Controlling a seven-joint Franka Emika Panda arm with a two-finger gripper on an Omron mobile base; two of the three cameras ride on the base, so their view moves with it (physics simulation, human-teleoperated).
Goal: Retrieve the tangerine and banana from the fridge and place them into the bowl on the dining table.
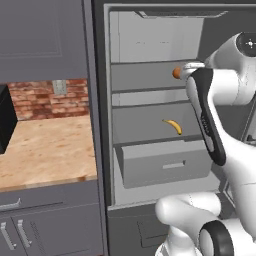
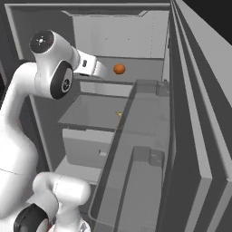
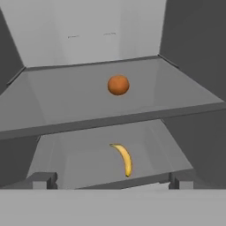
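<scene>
The tangerine (image 3: pixel 118 84) sits at the centre of the hand view on the fridge's (image 1: pixel 102 125) upper shelf, with the banana (image 3: pixel 124 159) lower in the frame on the shelf beneath. The gripper (image 3: pixel 112 180) is spread wide, its tips at the bottom edge, grasping nothing. The left base view adds a closed drawer (image 1: pixel 162 167) under the banana and a wooden counter (image 1: pixel 47 150) at mid left. The right base view shows the open door's bins (image 2: pixel 136 181) at lower centre.
</scene>
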